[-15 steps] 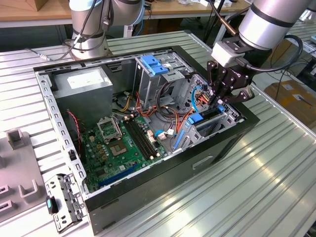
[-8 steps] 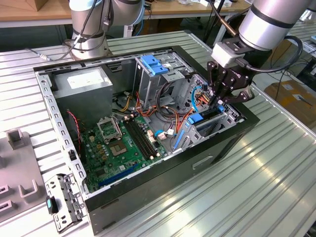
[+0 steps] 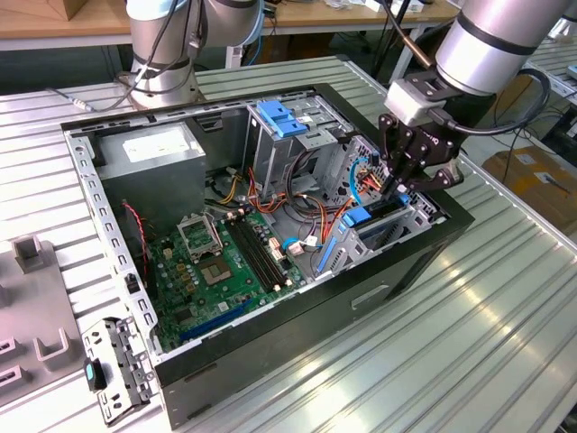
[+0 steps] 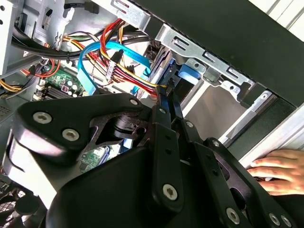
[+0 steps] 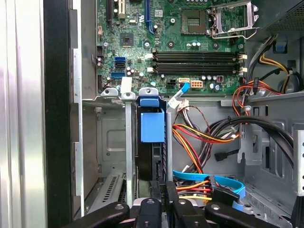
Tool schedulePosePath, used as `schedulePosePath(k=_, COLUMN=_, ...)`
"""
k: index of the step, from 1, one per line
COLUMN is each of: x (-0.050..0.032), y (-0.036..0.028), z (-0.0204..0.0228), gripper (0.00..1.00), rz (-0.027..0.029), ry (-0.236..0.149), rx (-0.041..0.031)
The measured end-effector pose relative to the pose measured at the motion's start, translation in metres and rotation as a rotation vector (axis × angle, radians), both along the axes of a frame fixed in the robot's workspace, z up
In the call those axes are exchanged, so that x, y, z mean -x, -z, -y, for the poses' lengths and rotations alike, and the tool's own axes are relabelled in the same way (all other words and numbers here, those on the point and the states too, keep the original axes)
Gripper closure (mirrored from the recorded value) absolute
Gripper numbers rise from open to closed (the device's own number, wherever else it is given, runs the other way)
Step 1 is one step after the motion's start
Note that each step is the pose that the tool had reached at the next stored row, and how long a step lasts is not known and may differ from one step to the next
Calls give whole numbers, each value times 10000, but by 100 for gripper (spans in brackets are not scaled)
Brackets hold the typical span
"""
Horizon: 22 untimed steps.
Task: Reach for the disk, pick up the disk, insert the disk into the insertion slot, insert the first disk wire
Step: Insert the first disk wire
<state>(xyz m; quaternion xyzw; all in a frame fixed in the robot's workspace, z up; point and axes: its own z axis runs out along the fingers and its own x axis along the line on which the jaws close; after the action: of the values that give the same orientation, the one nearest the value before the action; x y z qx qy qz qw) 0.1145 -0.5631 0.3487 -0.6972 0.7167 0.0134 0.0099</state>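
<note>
Exterior view: the gripper (image 3: 403, 183) sits right of centre, over the disk (image 3: 371, 215) seated in the insertion slot (image 3: 397, 227). Its jaws are pinched narrow beside the red and yellow wire bundle (image 4: 128, 78). A hand (image 4: 275, 170) rests at the second wrist view's lower right.

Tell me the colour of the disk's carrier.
Bright blue; the disk shows best in the first wrist view.

A ribbed metal table (image 3: 505, 298) carries an open computer case (image 3: 361, 289) and grey fixtures (image 3: 36, 307).

A ribbed metal tabletop (image 3: 469, 307) lit brightly from above, wooden workbenches (image 3: 54, 27) seen behind it, a cardboard box (image 3: 536, 176) set on the floor at the exterior view's right.
</note>
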Motion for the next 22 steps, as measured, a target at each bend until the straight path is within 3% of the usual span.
schedulePosePath(k=2, x=0, y=67, z=3, gripper=84, rz=-5, ry=23, rx=5)
schedulePosePath(k=3, x=0, y=69, z=3, gripper=84, rz=-5, ry=23, rx=-3)
schedulePosePath(k=5, x=0, y=55, z=3, gripper=76, rz=-5, ry=22, rx=2)
schedulePosePath(k=8, x=0, y=18, z=3, gripper=76, rz=-5, ry=22, rx=1)
schedulePosePath(k=12, x=0, y=-80, z=3, gripper=76, rz=-5, ry=22, rx=1)
schedulePosePath(k=16, x=0, y=-83, z=3, gripper=78, rz=-6, ry=23, rx=2)
schedulePosePath(k=18, x=0, y=-83, z=3, gripper=89, rz=-5, ry=23, rx=2)
schedulePosePath(k=22, x=0, y=-83, z=3, gripper=89, rz=-5, ry=23, rx=1)
